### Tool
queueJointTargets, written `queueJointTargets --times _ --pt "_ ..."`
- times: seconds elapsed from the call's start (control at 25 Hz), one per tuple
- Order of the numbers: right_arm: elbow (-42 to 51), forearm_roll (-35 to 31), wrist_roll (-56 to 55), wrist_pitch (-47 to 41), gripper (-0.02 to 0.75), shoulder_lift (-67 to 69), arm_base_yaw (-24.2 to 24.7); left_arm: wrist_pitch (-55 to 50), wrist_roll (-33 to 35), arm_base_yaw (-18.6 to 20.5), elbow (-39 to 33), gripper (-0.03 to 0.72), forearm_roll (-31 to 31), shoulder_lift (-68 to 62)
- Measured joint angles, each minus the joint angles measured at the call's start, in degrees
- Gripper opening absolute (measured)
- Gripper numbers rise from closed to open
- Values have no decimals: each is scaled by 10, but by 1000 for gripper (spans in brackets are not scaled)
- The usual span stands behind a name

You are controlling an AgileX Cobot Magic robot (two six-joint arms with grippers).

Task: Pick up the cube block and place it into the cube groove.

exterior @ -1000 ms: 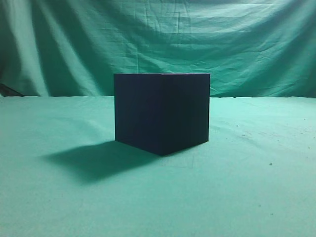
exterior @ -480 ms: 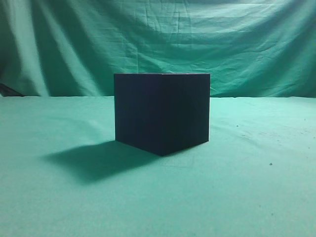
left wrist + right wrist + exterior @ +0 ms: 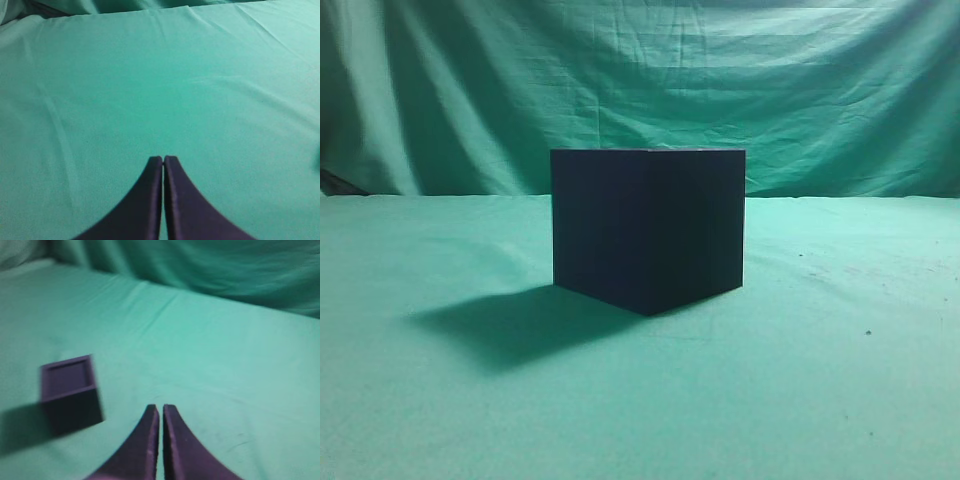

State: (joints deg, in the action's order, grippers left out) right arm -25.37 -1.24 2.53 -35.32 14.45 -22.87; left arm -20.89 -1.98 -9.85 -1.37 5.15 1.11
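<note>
The cube groove (image 3: 648,228) is a large matte near-black box standing on the green cloth in the middle of the exterior view. It also shows in the right wrist view (image 3: 70,395), to the left of my right gripper (image 3: 160,408); its top has a raised rim round a flat purplish face. No separate small cube block is in view. My right gripper is shut and empty, away from the box. My left gripper (image 3: 163,159) is shut and empty over bare cloth. Neither gripper shows in the exterior view.
Green cloth covers the table (image 3: 840,380) and hangs as a backdrop (image 3: 640,80). The box casts a shadow (image 3: 510,320) to its left. A dark object (image 3: 335,182) pokes in at the far left edge.
</note>
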Motion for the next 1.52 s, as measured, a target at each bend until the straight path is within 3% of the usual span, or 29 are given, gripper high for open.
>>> queueJointTargets --times 0.24,0.44,0.68,1.52 --pt "144 -13 0 108 0 -95 129 0 0 0 0 0 0 0" --pt "217 -24 0 121 0 -143 177 0 0 0 0 0 0 0" --pt "267 -26 0 125 0 -150 183 0 0 0 0 0 0 0" --pt "269 -28 -1 126 0 -150 183 0 0 0 0 0 0 0"
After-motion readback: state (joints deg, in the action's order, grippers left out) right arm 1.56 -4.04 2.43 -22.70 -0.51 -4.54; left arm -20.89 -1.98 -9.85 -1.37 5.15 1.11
